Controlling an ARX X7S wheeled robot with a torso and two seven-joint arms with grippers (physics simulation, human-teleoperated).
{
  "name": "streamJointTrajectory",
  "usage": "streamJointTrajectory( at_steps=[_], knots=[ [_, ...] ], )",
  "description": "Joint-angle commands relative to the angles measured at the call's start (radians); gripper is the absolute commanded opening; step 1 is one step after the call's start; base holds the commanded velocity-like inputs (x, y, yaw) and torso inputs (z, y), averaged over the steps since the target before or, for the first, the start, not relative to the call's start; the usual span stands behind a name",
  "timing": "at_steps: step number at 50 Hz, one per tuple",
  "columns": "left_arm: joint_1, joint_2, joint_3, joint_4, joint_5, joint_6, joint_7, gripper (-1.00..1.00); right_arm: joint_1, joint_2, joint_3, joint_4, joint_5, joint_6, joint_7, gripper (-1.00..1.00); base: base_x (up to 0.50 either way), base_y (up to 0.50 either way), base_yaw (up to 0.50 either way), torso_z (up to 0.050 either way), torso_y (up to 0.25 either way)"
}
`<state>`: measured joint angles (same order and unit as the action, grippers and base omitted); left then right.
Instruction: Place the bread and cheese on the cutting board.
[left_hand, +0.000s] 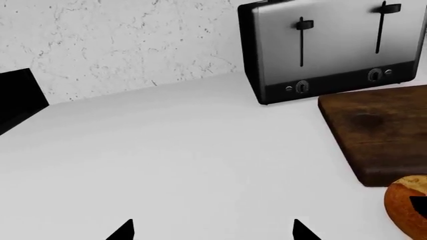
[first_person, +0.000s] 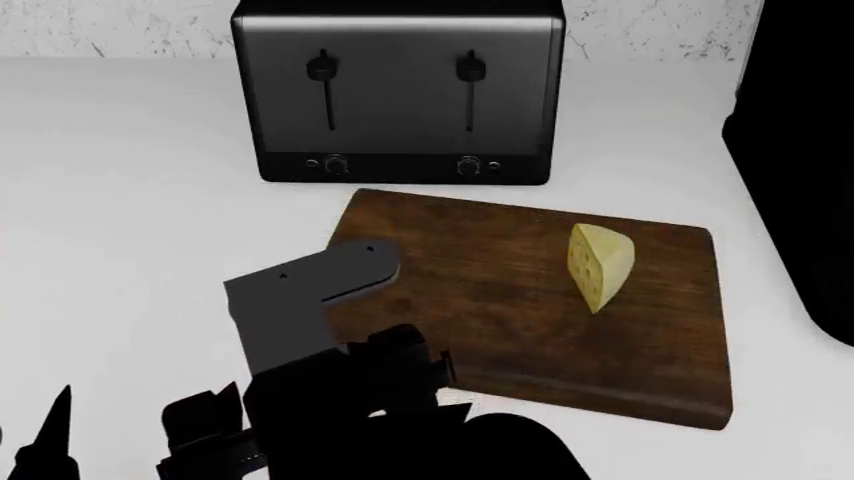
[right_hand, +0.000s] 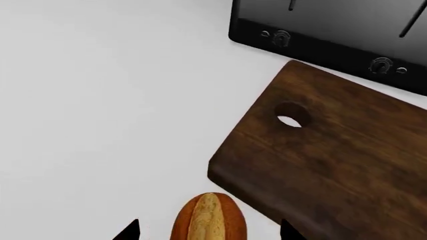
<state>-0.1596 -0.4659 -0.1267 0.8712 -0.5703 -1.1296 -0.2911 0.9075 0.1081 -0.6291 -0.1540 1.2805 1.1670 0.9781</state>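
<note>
Resting on the cutting board (first_person: 534, 300), the cheese (first_person: 599, 264) is already placed. The bread (right_hand: 208, 218) is framed, ungrasped, between the spread jaws of the right gripper (right_hand: 208, 231); lowering and closing is judged the next requirement. The left gripper (left_hand: 212, 231) is released, empty.

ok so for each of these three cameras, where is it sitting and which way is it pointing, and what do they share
Head view: on the robot's head, looking forward and down at the toaster, cutting board and cheese; a dark arm fills the bottom.
Left wrist view: near the left gripper, facing the toaster across the white counter; only its fingertips show.
Right wrist view: near the right gripper, looking down at the bread between its fingertips.
Both wrist views share the bread, board and toaster.
</note>
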Motion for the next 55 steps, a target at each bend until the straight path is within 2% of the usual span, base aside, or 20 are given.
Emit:
streamJointTrajectory(
  at_steps=[1, 17, 34, 35, 49, 55],
  knots=[
    [-0.007, -0.002, -0.007, 0.009, -0.017, -0.017, -0.008, 1.0, -0.019, 0.014, -0.053, 0.047, -0.037, -0.025, -0.052, 1.0, 0.0, 0.0, 0.0, 0.0, 0.0],
    [-0.004, -0.008, -0.031, 0.009, -0.032, -0.019, -0.013, 1.0, 0.013, 0.007, -0.133, 0.217, -0.144, -0.106, -0.203, 1.0, 0.0, 0.0, 0.0, 0.0, 0.0],
    [-0.004, -0.013, -0.036, 0.005, -0.04, -0.011, -0.018, 1.0, -0.039, 0.015, -0.128, 0.162, -0.101, -0.107, -0.158, 1.0, 0.0, 0.0, 0.0, 0.0, 0.0],
    [-0.005, -0.013, -0.041, 0.008, -0.044, -0.015, -0.019, 1.0, -0.031, 0.015, -0.122, 0.148, -0.096, -0.107, -0.147, -1.0, 0.0, 0.0, 0.0, 0.0, 0.0],
    [-0.012, -0.001, -0.069, 0.016, -0.082, -0.027, -0.021, 1.0, 0.04, -0.006, -0.083, 0.032, 0.013, -0.031, -0.022, -1.0, 0.0, 0.0, 0.0, 0.0, 0.0],
    [-0.009, -0.004, -0.072, 0.014, -0.084, -0.023, -0.023, 1.0, 0.103, 0.002, -0.067, 0.066, -0.009, -0.048, -0.031, -1.0, 0.0, 0.0, 0.0, 0.0, 0.0]
  ],
)
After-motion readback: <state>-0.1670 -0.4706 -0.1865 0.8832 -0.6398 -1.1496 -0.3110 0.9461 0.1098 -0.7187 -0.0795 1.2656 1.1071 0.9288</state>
